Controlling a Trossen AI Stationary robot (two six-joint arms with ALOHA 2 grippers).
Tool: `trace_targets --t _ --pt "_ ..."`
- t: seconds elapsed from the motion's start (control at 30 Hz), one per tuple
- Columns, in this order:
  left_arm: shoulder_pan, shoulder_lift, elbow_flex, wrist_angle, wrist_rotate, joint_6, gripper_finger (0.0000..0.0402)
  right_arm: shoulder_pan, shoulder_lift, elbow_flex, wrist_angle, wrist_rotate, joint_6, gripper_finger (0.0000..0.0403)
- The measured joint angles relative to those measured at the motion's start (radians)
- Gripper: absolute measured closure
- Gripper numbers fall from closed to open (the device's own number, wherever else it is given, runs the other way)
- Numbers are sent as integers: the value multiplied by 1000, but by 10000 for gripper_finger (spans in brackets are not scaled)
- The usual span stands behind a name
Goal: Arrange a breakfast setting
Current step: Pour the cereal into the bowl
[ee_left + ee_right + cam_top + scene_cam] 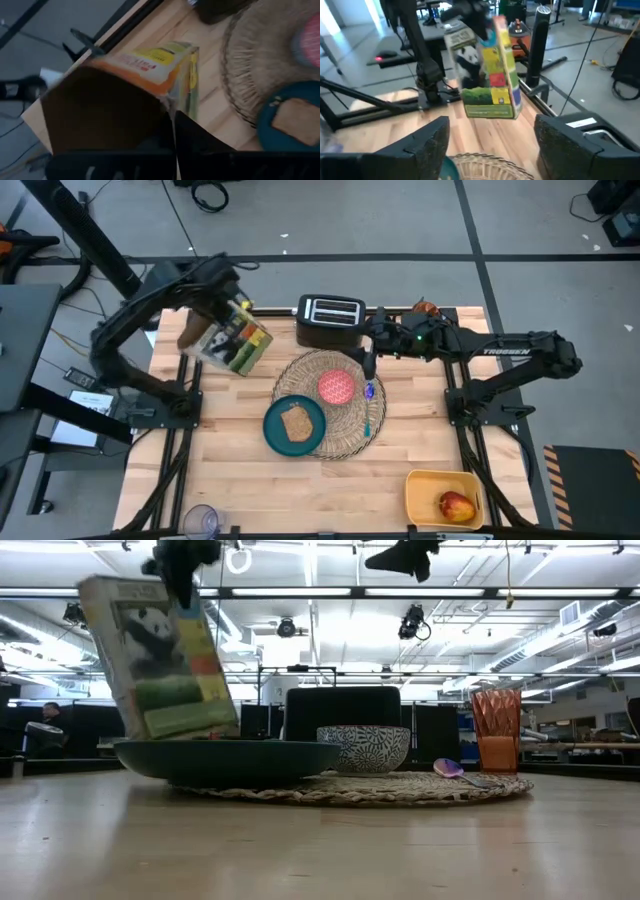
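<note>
My left gripper [212, 305] is shut on a cereal box with a panda picture [230, 340], held above the table's far left part; it also shows in the low view [160, 655]. My right gripper [490, 145] is open and empty over the far side of the wicker placemat [330, 402], near the toaster. On the placemat lie the teal plate [275, 430] with the toast [296, 421], the pink bowl [337, 387] and the blue-handled spoon [369, 405]. The orange cup [497, 730] stands beyond the mat. The apple [456, 505] lies in a yellow container. My left gripper holds the cereal box by its top end [165, 585], the fingers coming from above and pointing down. My own fingers [195, 140] hide the exact place of contact in the wrist view. The box hangs below the gripper, tilted and lifted clear of the table.
A black toaster [330, 320] stands at the far edge behind the placemat. The yellow container [440, 485] is at the near right corner. A clear cup [200, 520] stands at the near left edge. Bare wood shows on the left and near parts of the table.
</note>
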Motion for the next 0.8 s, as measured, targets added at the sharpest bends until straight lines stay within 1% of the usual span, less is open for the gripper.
trace_targets --t 0.03,0.07,0.13,0.23,0.3,0.37,0.43,0.57,0.7,0.8 --pt "-14 -25 0 -1 5 -4 398 -6 0 -3 8 0 18 93" --pt "-25 -50 0 -1 13 -4 398 -9 0 -24 58 -1 40 84" --pt "-51 -96 0 -1 22 -5 398 -13 -1 -116 234 -12 95 68" --pt "-93 -153 0 1 40 -11 398 -11 21 -293 549 -16 186 55" --pt "-114 -190 0 10 68 -10 399 1 56 -384 716 19 232 53" --pt "-135 -223 0 33 123 -10 399 15 116 -426 852 55 257 53" --pt "-146 -250 0 67 180 -11 399 27 191 -438 952 69 288 53" --pt "-167 -294 0 151 266 -21 399 49 394 -418 1130 28 319 53" --pt "-178 -324 0 235 346 -42 399 56 596 -361 1363 30 326 55" --pt "-189 -343 0 274 410 -63 399 51 709 -300 1506 9 355 56"
